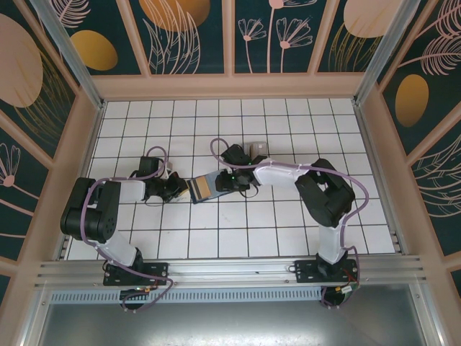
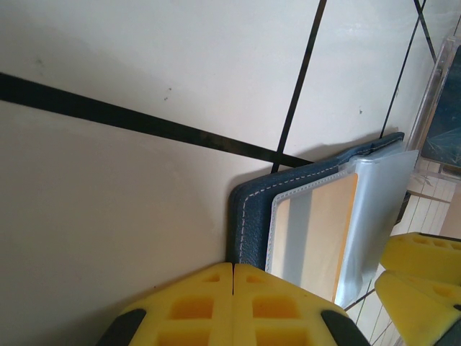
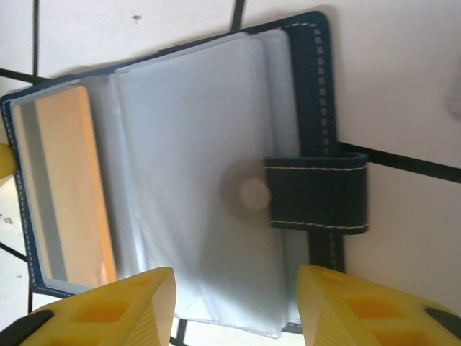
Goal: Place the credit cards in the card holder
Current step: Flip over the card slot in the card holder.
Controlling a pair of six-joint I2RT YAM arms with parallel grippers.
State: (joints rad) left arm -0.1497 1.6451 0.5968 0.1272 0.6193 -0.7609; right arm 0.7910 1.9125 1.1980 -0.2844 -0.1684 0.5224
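Observation:
The card holder (image 1: 204, 187) lies open on the white tiles between my two grippers. In the right wrist view its navy cover (image 3: 313, 79), clasp tab (image 3: 317, 196) and clear sleeves (image 3: 187, 166) show, with an orange-beige credit card (image 3: 72, 187) in the left pocket. My right gripper (image 3: 234, 310) is open, a finger on either side of the loose sleeves and nothing between them. My left gripper (image 2: 233, 277) is shut on the edge of the navy cover (image 2: 252, 216), beside the same card (image 2: 317, 231). From above, the left gripper (image 1: 176, 189) and right gripper (image 1: 229, 180) flank the holder.
A clear plastic rack (image 1: 257, 151) stands just behind the right gripper; its edge (image 2: 443, 94) shows in the left wrist view. The right gripper's yellow fingers (image 2: 421, 267) sit close by the holder's far side. Wooden walls bound the tiled floor (image 1: 288, 223).

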